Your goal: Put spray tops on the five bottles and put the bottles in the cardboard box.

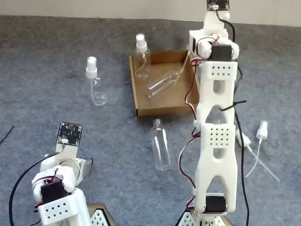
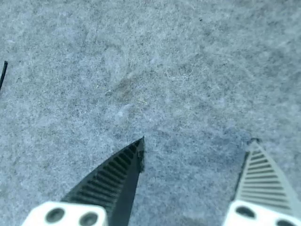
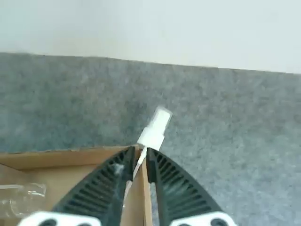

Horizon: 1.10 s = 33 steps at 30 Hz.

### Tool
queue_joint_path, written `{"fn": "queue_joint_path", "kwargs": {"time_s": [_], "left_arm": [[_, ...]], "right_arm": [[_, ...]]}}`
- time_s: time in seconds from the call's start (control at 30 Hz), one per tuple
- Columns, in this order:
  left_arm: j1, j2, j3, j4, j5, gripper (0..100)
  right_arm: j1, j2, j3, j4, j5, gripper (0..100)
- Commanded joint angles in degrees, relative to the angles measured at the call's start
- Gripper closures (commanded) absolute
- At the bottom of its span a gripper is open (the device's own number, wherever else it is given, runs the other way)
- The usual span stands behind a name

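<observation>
Fully outstretched, right fingers (image 3: pixel 109 184) hover near spray top (image 3: pixel 155 128).

Soft, even light is falling from above across the grey surface (image 1: pixel 56 47), keeping it bright, with no hard-edged shade anywhere. The upright bottle (image 1: pixel 96 87) is casting only a faint shadow at its foot. The lying bottle (image 1: pixel 160 146) is catching thin white glints along its clear side (its walls are almost melting into the surface). In the right wrist view the pale wall (image 3: pixel 150 23) is glowing, and the white spray top (image 3: pixel 155 127) just beyond the dark right fingers (image 3: pixel 106 188) is shining. The parted left fingers (image 2: pixel 115 183) are laying no distinct shadow.
</observation>
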Motion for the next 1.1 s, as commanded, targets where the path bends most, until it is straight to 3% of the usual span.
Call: {"fn": "queue_joint_path", "kwargs": {"time_s": [0.0, 0.17, 0.4, 0.6, 0.7, 0.9, 1.07], "left_arm": [[0.66, 0.04, 1.19, -1.14, -0.35, 70], [0.66, 0.04, 1.27, -1.14, -0.35, 70], [0.66, 0.04, 1.36, -1.05, -0.35, 70], [0.66, 0.04, 1.36, -1.05, -0.35, 70], [0.66, 0.04, 1.36, -1.05, -0.35, 70], [0.66, 0.04, 1.36, -1.05, -0.35, 70], [0.66, 0.04, 1.36, -1.05, -0.35, 70]], "right_arm": [[-0.92, -4.62, -3.91, 2.42, 0.53, 85.1], [-0.92, -4.62, 5.14, -5.67, 0.62, 63.6], [-0.92, -4.62, 24.75, -28.26, 0.53, 63.1], [-0.92, -4.62, 33.8, -35.21, 0.53, 63.2], [-0.92, -4.62, 34.95, -38.02, 0.53, 67.2], [-0.92, -4.53, 35.03, -42.42, 0.88, 86.8], [-0.13, -4.88, 34.86, -41.89, 1.05, 97.1]]}}
